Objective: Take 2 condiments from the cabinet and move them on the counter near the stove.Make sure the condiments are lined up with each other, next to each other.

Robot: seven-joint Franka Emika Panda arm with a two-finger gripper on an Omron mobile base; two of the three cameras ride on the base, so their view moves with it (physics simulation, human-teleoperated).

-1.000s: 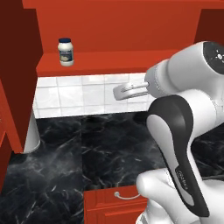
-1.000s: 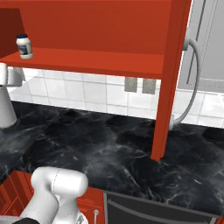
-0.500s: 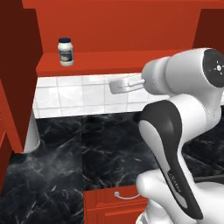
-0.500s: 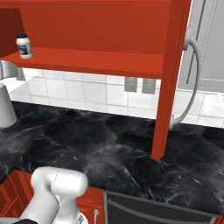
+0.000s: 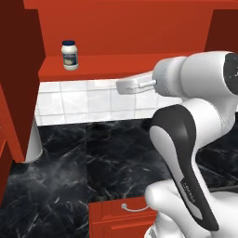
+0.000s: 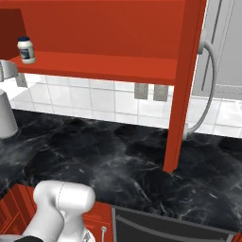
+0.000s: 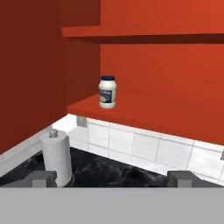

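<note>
One jar [image 5: 69, 55] stands on the cabinet shelf [image 5: 111, 65]; our claw [image 7: 113, 178], spread wide and empty, has swung leftward toward it.

White blue-lidded jar [image 5: 69, 55] stands upright on the red cabinet shelf [image 5: 116, 65].

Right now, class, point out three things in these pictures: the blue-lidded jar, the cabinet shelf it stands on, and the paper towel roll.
jar [image 7: 107, 92]: hand view, on its pale label.
cabinet shelf [image 5: 116, 65]: left base view, bare red top.
paper towel roll [image 7: 56, 157]: hand view, white side.
</note>
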